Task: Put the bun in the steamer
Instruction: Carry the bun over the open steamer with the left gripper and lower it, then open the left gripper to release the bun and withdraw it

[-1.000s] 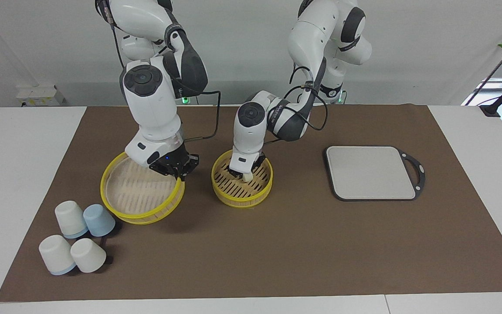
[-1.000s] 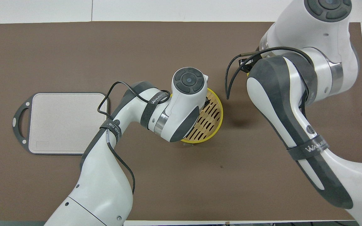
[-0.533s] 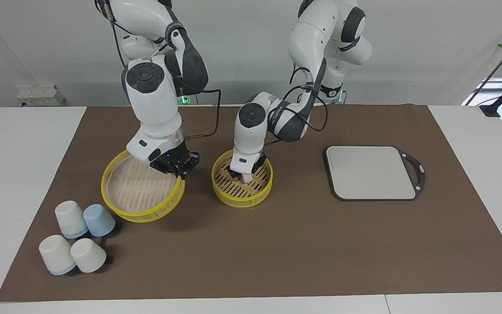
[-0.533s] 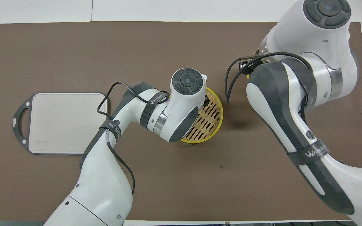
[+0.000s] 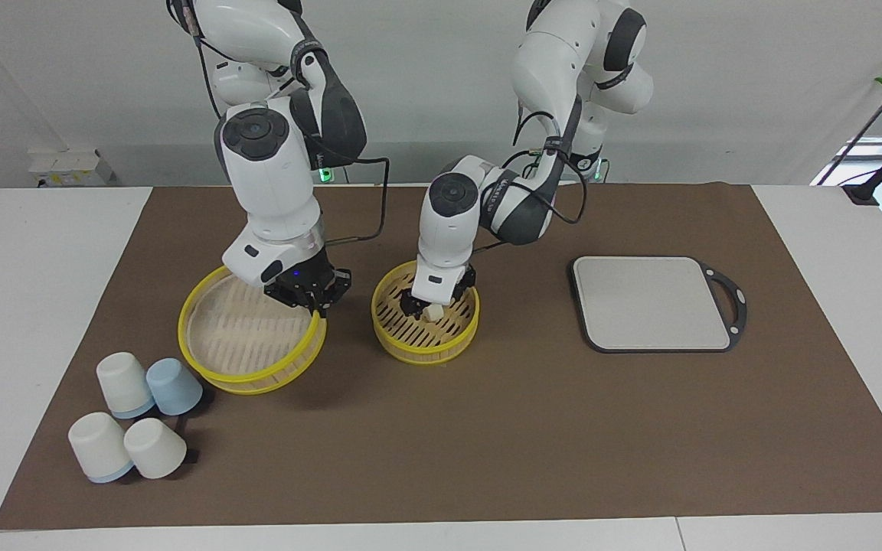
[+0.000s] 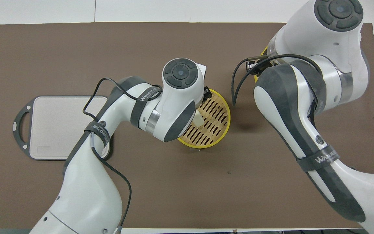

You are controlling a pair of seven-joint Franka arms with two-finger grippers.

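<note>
Two arms work over a brown mat [image 5: 487, 444] whose strip nearest the robots is bare apart from the arms crossing it. Midway along the table stands the steamer [image 5: 422, 353], a round yellow-rimmed basket. The bun [image 5: 435, 311] lies on its slatted floor, near the middle. The left gripper [image 5: 432, 304] is rising away from the bun, well above the basket, its fingers spread wide to either side and gripping nothing. Toward the left arm's end, well apart from the steamer across open mat, a grey board [image 5: 651, 302] lies flat, all its edges inside the mat. Toward the right arm's end, just beside the steamer with only a narrow gap between rims, is the lid [image 5: 257, 380]. It is tilted, and the right gripper [image 5: 317, 300] is clamped on the rim edge closest to the steamer. Farther from the robots than the lid, near the mat's corner, four upturned cups [image 5: 138, 417] cluster together, three white and one pale blue. Along the rest of the mat's farthest band lies broad open room.
</note>
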